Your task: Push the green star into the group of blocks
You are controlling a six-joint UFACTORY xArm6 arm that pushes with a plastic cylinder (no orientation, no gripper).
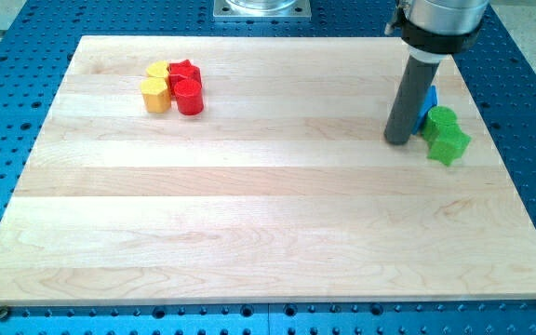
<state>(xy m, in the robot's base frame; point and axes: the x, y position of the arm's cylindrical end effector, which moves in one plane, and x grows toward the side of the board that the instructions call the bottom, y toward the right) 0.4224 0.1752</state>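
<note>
One green star (449,146) sits near the bench's (268,242) right edge, touching a green round block (442,119). My tip (398,140), a bare tool grasping nothing, stands just left, partly hiding a blue block (429,104). Far left, across open wood, cluster yellow blocks (156,88) and red blocks (187,87).

a pale wooden board (268,233) lies on a blue perforated table (529,112).

Wooden board (268,223) carries two clusters. Just right of my tip (398,141): green star (448,144), green cylinder (441,118), blue block (430,100). Well left: two yellow blocks (156,88), red star (185,72), red cylinder (189,96).
</note>
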